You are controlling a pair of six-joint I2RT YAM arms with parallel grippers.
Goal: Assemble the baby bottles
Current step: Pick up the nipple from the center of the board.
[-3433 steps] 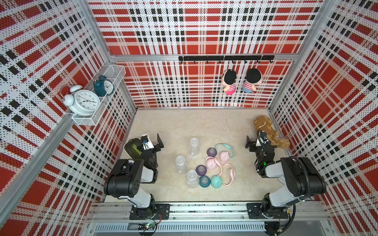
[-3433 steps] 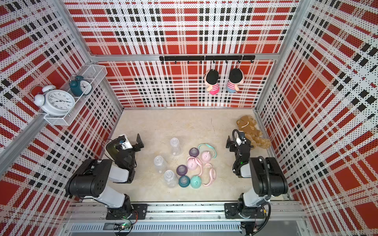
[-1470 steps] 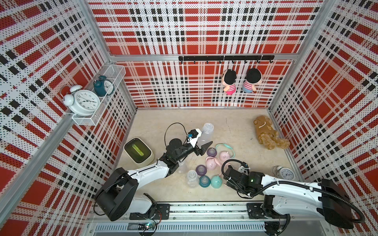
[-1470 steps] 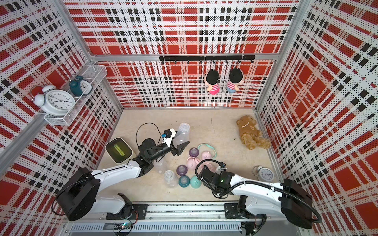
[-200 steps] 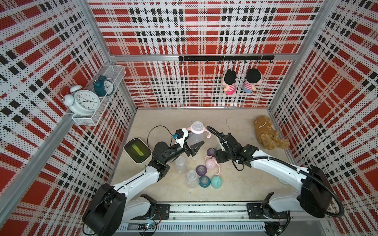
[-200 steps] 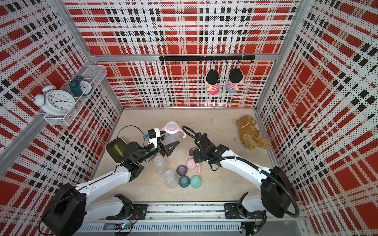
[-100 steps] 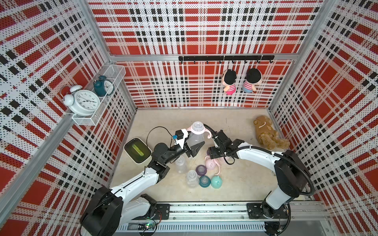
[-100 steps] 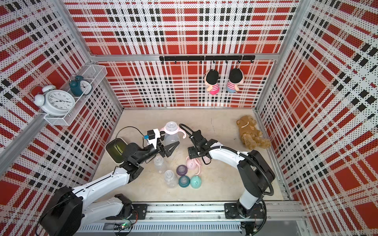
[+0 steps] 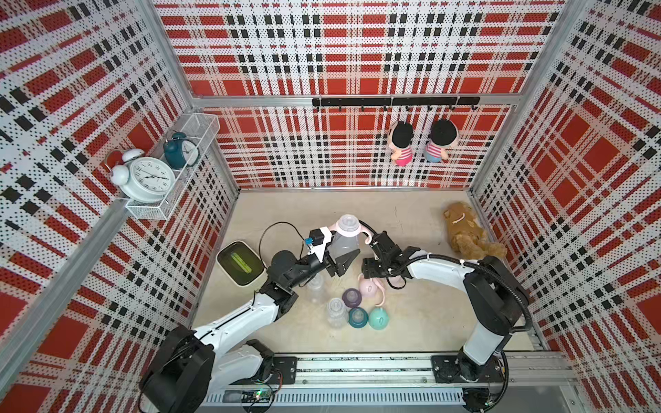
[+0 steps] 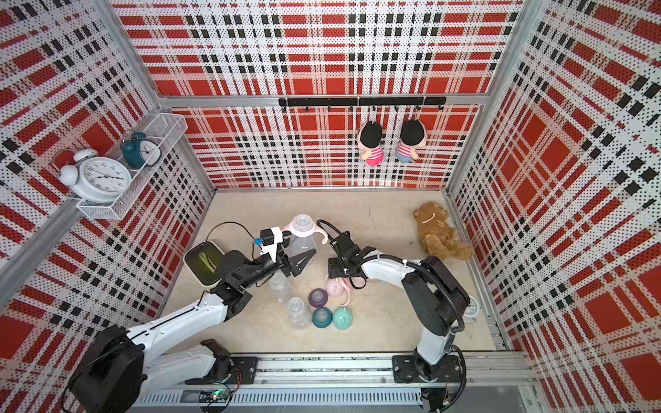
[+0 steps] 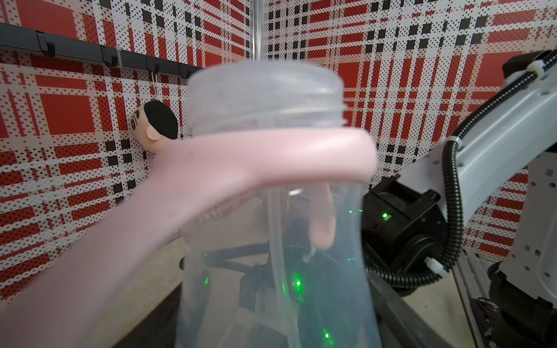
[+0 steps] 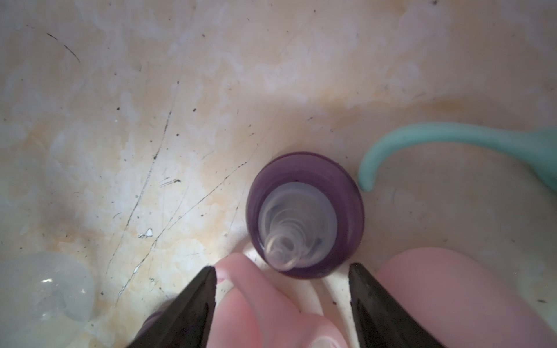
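- Presently my left gripper is clamped on the body of a clear bottle. It is held up off the table, mouth upward, with a pink handle ring seated round its neck.
- My right gripper hangs with jaws apart over a purple nipple collar. The collar stands on the table, and nothing is between the jaws yet.
- Handling, my guess: the collar is light, hard plastic with a smooth wall, and the silicone nipple in its middle is soft. I would take it across the outer wall, low, never on the nipple.
- The bottle looks thin, light and probably slick. The collar must meet its mouth square or the thread may cross.
- In the way: a loose pink loop lies just beside one jaw tip and a pink cap just beside the other. The tip of a teal handle ring lies just beside the collar.
- Farther off, in a top view: two bare bottles, a second purple collar, a teal collar and a teal cap, all clear of my approach.
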